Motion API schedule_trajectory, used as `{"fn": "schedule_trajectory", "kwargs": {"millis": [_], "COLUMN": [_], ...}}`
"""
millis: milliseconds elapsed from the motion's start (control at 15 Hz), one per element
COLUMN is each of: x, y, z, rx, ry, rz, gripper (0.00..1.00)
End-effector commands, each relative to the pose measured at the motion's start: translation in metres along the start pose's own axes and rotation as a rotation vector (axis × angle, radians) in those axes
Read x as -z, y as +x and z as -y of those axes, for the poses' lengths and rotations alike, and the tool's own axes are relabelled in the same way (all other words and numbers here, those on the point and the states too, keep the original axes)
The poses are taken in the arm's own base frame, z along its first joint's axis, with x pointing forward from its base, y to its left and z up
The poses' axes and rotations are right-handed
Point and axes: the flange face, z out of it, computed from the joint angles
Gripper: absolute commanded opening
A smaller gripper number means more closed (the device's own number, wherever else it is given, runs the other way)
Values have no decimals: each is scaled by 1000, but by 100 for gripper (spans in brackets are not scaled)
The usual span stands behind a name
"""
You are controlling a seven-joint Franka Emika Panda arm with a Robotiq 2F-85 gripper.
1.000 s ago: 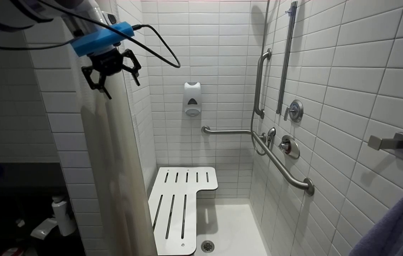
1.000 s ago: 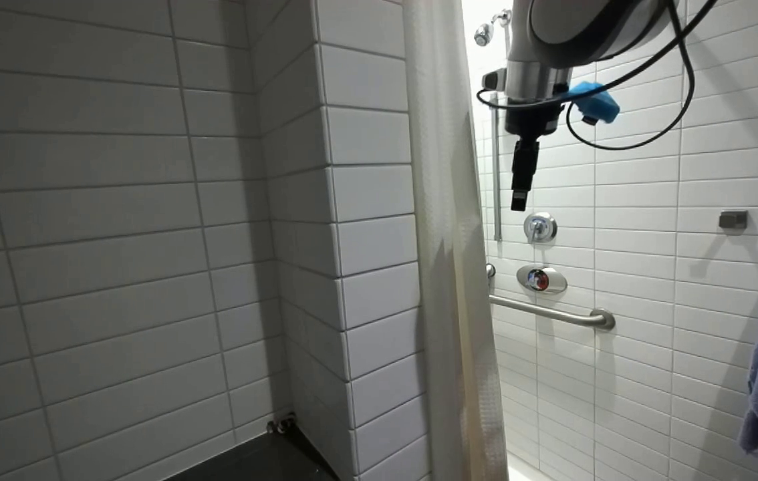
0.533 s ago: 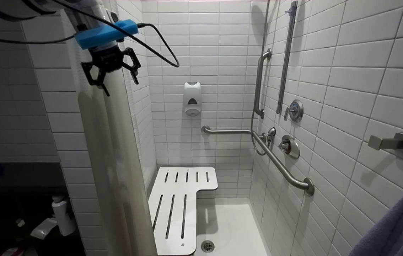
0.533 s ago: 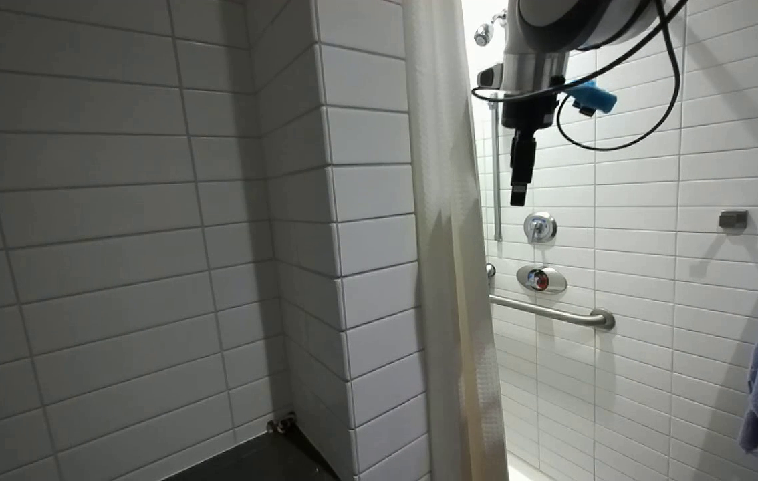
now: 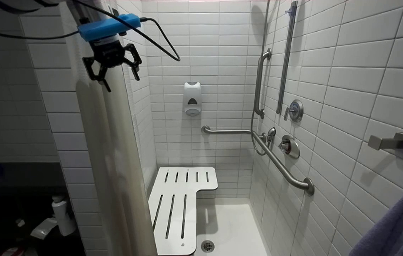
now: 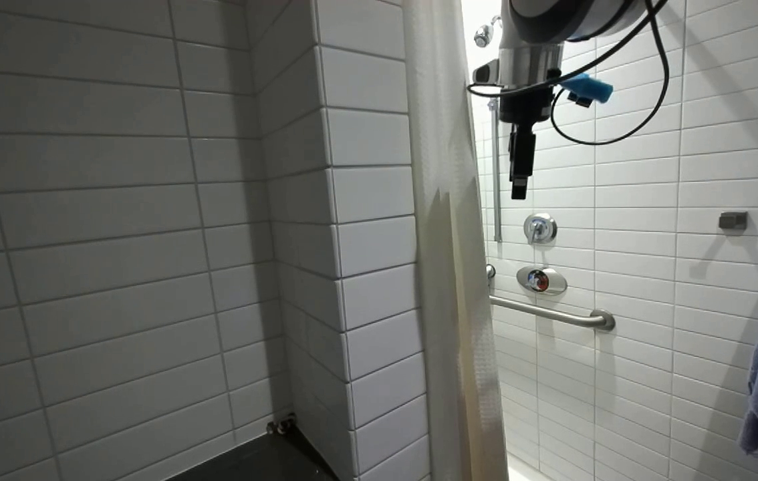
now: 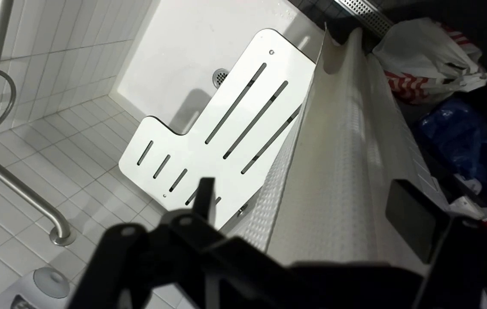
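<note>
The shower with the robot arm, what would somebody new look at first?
Probably the bright blue block just above the open black gripper, high up in an exterior view. Then maybe the white slotted bench, low down beside the pale curtain there. The purple towel could catch the eye too, at the picture's right edge in both exterior views.

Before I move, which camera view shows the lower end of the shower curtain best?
The wrist view: it looks down along the shower curtain, past the open fingers, to its lower end. In both exterior views, the curtain runs out of frame at the bottom, so only its higher part shows.
</note>
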Motion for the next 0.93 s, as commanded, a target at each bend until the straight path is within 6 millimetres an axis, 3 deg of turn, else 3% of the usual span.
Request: {"fn": "schedule_trajectory", "kwargs": {"millis": [0,533,867], "x": [3,13,5], "y": [8,22,31], "z": [-5,8,26], "rx": [24,181,290], "ry": [1,-248,-344], "rz": [-11,-313,-515], "gripper": [100,100,100]}}
